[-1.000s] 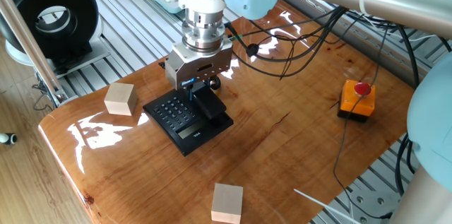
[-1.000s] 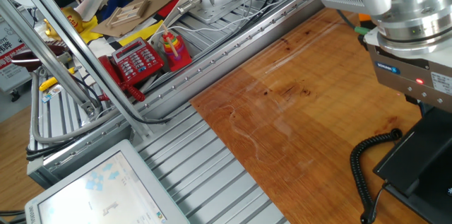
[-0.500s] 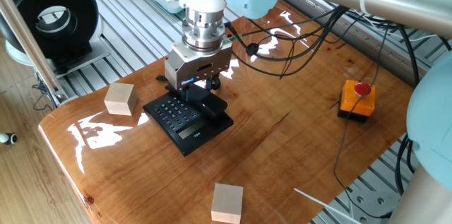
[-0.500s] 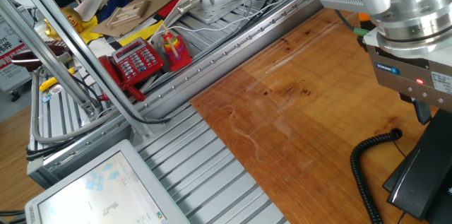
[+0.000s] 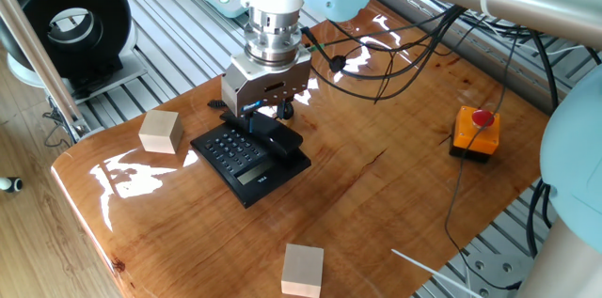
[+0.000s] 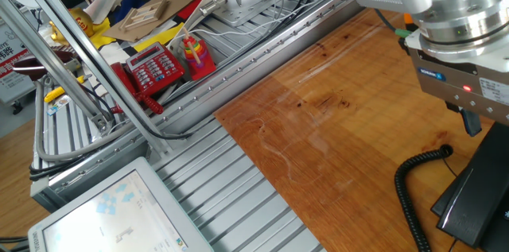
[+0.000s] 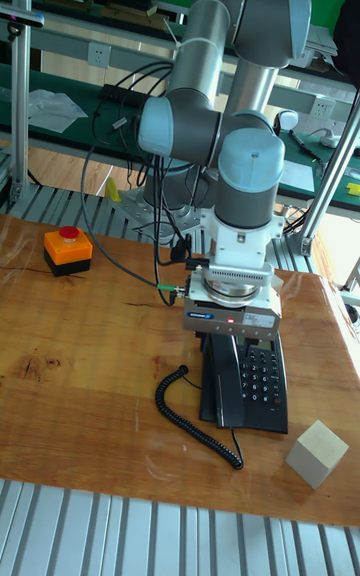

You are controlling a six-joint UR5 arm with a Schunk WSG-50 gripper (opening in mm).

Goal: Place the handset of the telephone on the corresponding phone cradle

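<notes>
Gripper (image 5: 266, 113) risen off handset (image 5: 276, 133), jaws apart (tips partly hidden), handset seated on phone cradle (image 7: 215, 388)

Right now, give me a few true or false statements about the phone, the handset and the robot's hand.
1. The handset lies on the phone base, beside the keypad. True.
2. The hand grips the handset. False: it hangs just above it, and the handset lies free.
3. The orange box touches the phone. False: it sits far across the table.
4. A coiled cord lies on the table by the phone. True.
5. Two wooden blocks lie on the table. True: one, another.
</notes>
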